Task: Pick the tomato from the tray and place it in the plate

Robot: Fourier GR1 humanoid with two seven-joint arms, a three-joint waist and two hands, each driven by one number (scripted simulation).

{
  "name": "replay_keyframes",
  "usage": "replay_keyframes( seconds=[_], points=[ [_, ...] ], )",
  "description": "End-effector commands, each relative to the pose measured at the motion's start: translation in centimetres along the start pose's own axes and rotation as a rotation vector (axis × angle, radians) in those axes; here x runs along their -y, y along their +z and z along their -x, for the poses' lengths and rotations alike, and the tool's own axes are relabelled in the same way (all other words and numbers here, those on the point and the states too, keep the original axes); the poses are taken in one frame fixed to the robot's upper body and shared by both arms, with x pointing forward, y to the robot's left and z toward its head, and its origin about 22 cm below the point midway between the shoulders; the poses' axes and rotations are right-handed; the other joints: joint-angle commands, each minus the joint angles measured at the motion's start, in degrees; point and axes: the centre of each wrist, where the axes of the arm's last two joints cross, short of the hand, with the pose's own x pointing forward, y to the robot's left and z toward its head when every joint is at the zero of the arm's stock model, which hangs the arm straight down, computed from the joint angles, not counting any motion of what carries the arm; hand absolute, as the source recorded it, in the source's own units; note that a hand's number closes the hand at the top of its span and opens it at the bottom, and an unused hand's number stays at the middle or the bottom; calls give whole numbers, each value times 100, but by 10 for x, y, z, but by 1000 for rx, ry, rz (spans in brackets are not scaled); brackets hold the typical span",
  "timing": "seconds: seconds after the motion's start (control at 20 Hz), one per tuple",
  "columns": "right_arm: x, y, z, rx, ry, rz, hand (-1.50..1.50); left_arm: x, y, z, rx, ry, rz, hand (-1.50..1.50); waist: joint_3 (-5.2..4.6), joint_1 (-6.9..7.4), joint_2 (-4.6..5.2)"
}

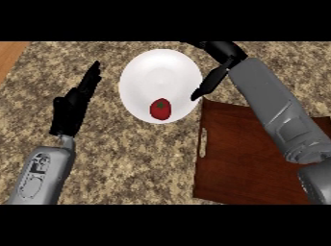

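Tomato (159, 109) sits in the plate (154, 67).
Right hand (218, 72), fingers relaxed and empty, should lift straight clear; left hand (74, 103) rests spread.

A kitchen: a speckled granite counter (126, 153) bears a white plate (143, 72) and a dark wooden tray (239, 158)

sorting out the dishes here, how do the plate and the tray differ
The plate is white and round; the tray is dark brown wood with straight edges. The plate holds the tomato; nothing shows on the tray. Both rest on the speckled counter.
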Motion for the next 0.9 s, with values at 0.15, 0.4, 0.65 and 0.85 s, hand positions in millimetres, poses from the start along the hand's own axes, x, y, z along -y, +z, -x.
replay_keyframes(
  seconds=[0.15,0.4,0.65,0.85],
  points=[
    [53,34,-10,-5,-31,53,-150,-2,-1,-2,33,-14,14,0,8,174,120],
    [70,58,-4,-17,-7,47,-150,7,-5,-9,38,2,10,0,20,161,147],
    [71,60,-4,-26,-23,51,-150,18,-7,-16,37,-1,39,0,32,270,169],
    [86,76,-6,-38,-9,78,-150,14,-8,-19,60,-6,48,0,36,316,213]
  ],
)
